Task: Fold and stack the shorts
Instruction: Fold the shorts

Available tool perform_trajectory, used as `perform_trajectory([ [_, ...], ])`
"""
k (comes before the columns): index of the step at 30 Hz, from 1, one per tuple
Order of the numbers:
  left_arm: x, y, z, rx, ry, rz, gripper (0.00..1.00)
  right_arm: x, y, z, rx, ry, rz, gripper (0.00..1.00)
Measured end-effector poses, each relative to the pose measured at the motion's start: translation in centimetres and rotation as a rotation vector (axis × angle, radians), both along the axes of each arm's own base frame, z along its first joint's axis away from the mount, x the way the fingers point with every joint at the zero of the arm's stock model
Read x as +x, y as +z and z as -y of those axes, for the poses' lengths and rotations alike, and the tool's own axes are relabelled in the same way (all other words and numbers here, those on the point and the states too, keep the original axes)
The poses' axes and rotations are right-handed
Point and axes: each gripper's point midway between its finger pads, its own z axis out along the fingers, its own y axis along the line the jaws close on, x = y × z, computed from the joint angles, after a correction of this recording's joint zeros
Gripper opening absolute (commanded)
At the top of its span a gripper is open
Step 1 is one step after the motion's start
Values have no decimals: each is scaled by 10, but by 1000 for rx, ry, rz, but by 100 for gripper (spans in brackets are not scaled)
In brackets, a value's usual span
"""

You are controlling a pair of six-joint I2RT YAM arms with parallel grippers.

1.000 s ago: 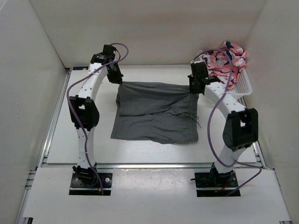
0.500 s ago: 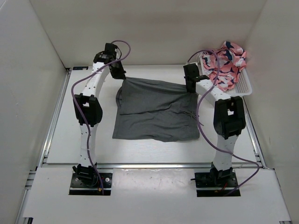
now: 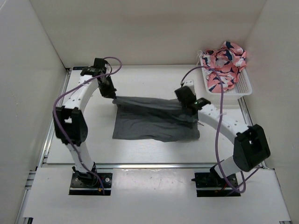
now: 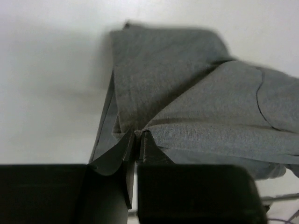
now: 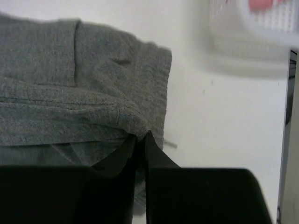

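The grey shorts (image 3: pixel 154 122) lie on the white table, their far edge lifted and drawn toward the near side, partly folded over. My left gripper (image 3: pixel 113 95) is shut on the far-left corner of the shorts (image 4: pixel 187 107); the cloth is pinched between the jaws at my left gripper (image 4: pixel 136 135). My right gripper (image 3: pixel 189 108) is shut on the far-right corner of the shorts (image 5: pixel 70 102), pinched at my right gripper (image 5: pixel 141 136). A thin drawstring hangs at the right edge.
A white basket (image 3: pixel 243 86) with pink patterned clothes (image 3: pixel 224 63) stands at the back right; it shows blurred in the right wrist view (image 5: pixel 243 42). White walls enclose the table on three sides. A metal rail runs along the near edge.
Both grippers have moved toward the near side, pulling the far edge of the shorts over the rest. The right arm has swung low and forward.
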Motion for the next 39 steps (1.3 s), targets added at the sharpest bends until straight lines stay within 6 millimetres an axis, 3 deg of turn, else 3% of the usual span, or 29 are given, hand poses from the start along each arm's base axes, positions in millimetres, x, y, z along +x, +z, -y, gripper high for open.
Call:
perform_trajectory([
  [2,-28,0,-5,3,11,-26,11,-32,-7,-6,-27,-8,-14,5],
  [3,-41,-2,-7,3,17,-37,11,-48,-10,-7,-37,-24,-24,19],
  [4,-54,-5,-8,0,23,-49,23,-62,-12,-8,-44,-43,-35,37],
  [5,-67,-7,-10,-2,24,-64,46,-71,-12,-9,-40,-68,-39,59],
  [6,-79,-10,-11,0,20,-75,84,-80,-12,-7,-50,-88,-46,82],
  [7,-90,-13,-13,2,20,-88,86,-86,-13,-3,-55,-114,-51,83],
  [8,-101,-16,-14,-2,29,-107,86,-92,-14,2,-74,-135,-61,82],
  [10,-114,-20,-16,1,28,-129,84,-99,-15,10,-93,-167,-78,64],
  [13,-114,-18,-16,-1,30,-120,73,-105,-15,15,-69,-208,-91,38],
  [15,-112,-18,-17,3,35,-114,73,-108,-13,12,2,-227,-101,23],
  [16,-112,-18,-18,5,36,-112,73,-110,-12,10,56,-238,-112,21],
  [17,-111,-18,-18,8,41,-109,77,-110,-10,10,118,-258,-120,21],
  [19,-109,-21,-19,17,47,-114,86,-110,-8,16,257,-321,-133,50],
  [23,-104,-43,-20,41,73,-160,92,-114,-6,39,524,-463,-183,68],
  [30,-121,-94,-21,72,90,-295,82,-95,-11,52,771,-538,-266,69],
  [34,-120,-95,-21,70,91,-291,81,-68,-33,60,839,-539,-329,65],
  [39,-116,-95,-21,68,92,-277,81,-45,-59,50,886,-476,-403,48],
])
